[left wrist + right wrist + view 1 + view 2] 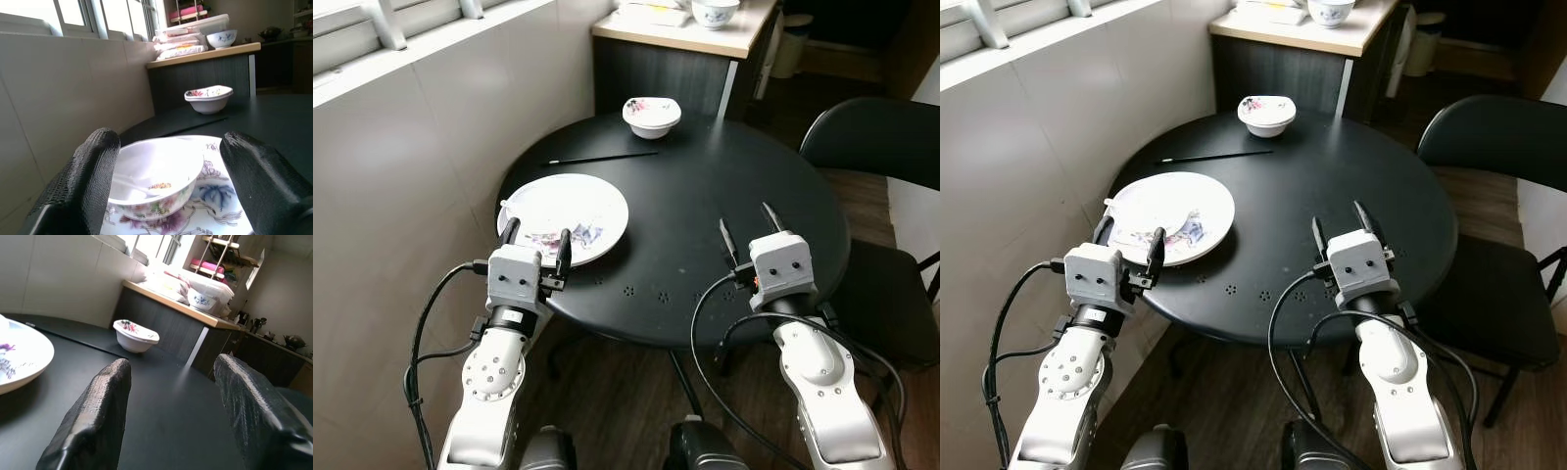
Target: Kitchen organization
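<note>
Both grippers are out over the round black counter (pixel 705 196). Head view: my left gripper (pixel 536 242) hangs at the near edge of a white floral plate (pixel 578 211), fingers spread apart and empty, tips just over the plate's near rim. My right gripper (pixel 746 227) hovers over bare counter well right of the plate, fingers also apart, holding nothing. A small white floral bowl (pixel 652 115) sits at the counter's far edge. A thin dark chopstick (pixel 602 157) lies between that bowl and the plate. A black chair (pixel 876 147) stands to the right. Behind the counter, a wood-topped cabinet (pixel 705 39) carries a blue-patterned bowl (pixel 715 12).

Left wrist view: between my two black fingers (pixel 93 181) a second floral bowl (pixel 159 178) rests on the plate (pixel 215 205), with a white spoon (pixel 129 188) lying inside it. Fingers stand either side of the bowl; whether they touch it I cannot tell. Far bowl (pixel 209 98) is beyond.

Right wrist view: fingers (pixel 98 416) wide apart above the dark counter (pixel 166 406); plate edge (pixel 24 357) to one side, far bowl (pixel 135 335) ahead.
</note>
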`<state>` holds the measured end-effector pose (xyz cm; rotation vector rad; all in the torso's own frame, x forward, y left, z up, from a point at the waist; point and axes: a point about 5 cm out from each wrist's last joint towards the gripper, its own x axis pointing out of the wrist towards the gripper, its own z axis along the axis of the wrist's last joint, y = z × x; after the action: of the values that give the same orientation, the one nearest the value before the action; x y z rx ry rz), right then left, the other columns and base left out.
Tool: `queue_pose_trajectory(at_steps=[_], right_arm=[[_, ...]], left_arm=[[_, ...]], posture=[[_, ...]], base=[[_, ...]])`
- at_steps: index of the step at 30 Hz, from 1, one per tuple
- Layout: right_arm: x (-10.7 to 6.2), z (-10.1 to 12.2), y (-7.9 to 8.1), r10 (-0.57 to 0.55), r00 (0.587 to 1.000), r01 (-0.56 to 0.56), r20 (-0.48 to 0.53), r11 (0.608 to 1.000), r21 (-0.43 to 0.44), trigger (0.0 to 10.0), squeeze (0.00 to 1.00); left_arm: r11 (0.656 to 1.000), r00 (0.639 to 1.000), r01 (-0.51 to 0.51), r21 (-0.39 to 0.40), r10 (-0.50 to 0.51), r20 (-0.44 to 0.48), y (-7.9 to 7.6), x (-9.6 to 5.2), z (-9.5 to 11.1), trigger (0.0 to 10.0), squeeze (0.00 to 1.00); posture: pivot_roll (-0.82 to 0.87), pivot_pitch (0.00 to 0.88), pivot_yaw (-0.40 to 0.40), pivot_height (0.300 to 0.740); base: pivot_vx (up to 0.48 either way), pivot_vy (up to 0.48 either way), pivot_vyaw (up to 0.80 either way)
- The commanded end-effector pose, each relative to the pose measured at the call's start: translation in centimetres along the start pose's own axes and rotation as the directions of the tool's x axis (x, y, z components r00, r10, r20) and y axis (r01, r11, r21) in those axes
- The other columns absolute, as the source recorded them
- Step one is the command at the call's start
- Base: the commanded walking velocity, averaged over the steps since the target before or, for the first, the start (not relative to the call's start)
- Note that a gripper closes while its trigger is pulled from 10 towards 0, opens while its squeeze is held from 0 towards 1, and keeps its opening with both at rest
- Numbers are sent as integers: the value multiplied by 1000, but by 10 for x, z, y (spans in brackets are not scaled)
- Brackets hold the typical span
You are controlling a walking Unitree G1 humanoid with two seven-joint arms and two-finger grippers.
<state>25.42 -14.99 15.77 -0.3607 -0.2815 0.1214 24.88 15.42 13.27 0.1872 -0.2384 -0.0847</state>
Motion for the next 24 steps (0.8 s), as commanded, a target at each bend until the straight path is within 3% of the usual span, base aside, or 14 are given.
queue_pose_trajectory(at_steps=[1, 24], right_arm=[[2, 2, -4, -14, 1000, 14, 5, 1000, 4, 10000, 0], [7, 6, -9, -38, 999, 38, 19, 999, -30, 10000, 0]], left_arm=[[1000, 1000, -1, 6, 1, 5, 1, 1, 1, 10000, 0], [1000, 1000, -12, 9, 12, 9, 2, 3, 2, 10000, 0]], posture=[[-61, 36, -12, 740], [-65, 38, -10, 740]], base=[[0, 0, 0], [0, 0, 0]])
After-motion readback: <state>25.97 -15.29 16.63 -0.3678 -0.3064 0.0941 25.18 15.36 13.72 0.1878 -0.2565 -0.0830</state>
